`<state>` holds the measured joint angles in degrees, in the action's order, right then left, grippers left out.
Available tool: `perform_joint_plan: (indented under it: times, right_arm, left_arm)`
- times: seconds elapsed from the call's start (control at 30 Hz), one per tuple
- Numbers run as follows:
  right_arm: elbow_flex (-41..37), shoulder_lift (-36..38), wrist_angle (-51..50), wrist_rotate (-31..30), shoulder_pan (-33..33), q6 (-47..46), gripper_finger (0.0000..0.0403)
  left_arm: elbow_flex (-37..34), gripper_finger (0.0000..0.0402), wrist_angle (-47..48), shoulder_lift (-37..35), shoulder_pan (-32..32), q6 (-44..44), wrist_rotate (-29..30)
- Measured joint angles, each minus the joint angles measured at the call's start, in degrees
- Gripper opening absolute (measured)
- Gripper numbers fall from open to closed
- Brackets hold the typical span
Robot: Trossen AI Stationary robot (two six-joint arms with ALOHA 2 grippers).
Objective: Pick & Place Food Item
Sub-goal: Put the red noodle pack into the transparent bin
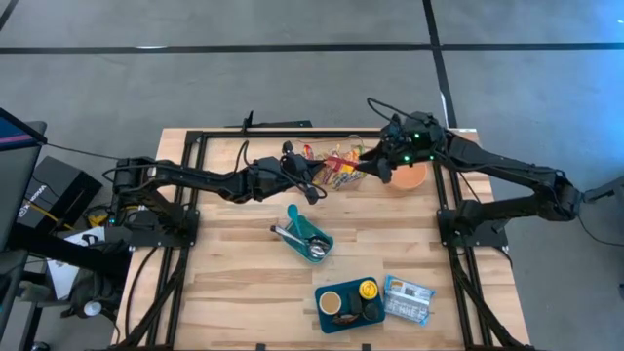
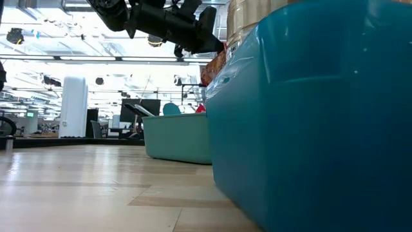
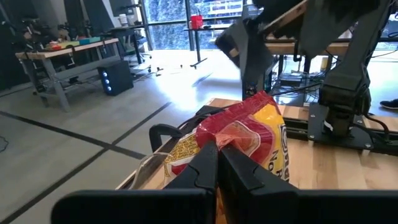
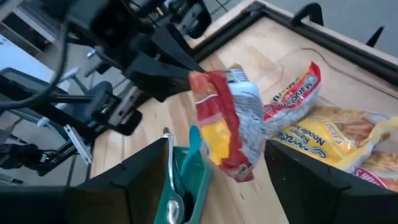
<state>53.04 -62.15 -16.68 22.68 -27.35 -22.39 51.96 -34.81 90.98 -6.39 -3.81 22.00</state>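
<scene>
My left gripper (image 1: 314,183) is shut on a red, yellow and silver noodle packet (image 4: 230,124), held up over the table's far middle. My right gripper (image 1: 375,161) is open and empty just to the right of it, and its fingers (image 4: 146,177) stand apart below the packet in the right wrist view. Several more noodle packets (image 4: 329,134) lie in a pile on the table behind the held one. In the low view my left gripper (image 2: 206,42) shows high up, with the packet (image 2: 214,64) partly hidden behind a teal tray. My left gripper pinches the packet's red top edge (image 4: 198,79) between its two shut fingers, coming about level from the table's left. The packet hangs below the fingers, crumpled and clear of the table. In the left wrist view the packet (image 3: 249,127) bulges out just past the fingertips.
An orange bowl (image 1: 409,177) stands by my right gripper. A teal tray with utensils (image 1: 310,237) lies mid-table. A teal tray with a cup and a yellow item (image 1: 346,302) and a wrapped packet (image 1: 409,298) lie near the front edge. Black frame rails (image 1: 195,175) run along the sides.
</scene>
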Motion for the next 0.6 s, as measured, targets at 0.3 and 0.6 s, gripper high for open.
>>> perform_joint_plan:
  times: [0.3, 0.6]
  right_arm:
    - [0.00, -5.07, 4.11, 3.39, -0.02, 0.28, 0.0260]
    - [0.00, -8.50, 4.06, 4.41, 0.46, 0.48, 0.0259]
  left_arm:
    - [0.00, 0.0000, 0.04, -0.02, 0.35, 0.02, -0.01]
    - [0.00, 0.0000, 0.07, -0.02, 0.35, 0.02, 0.00]
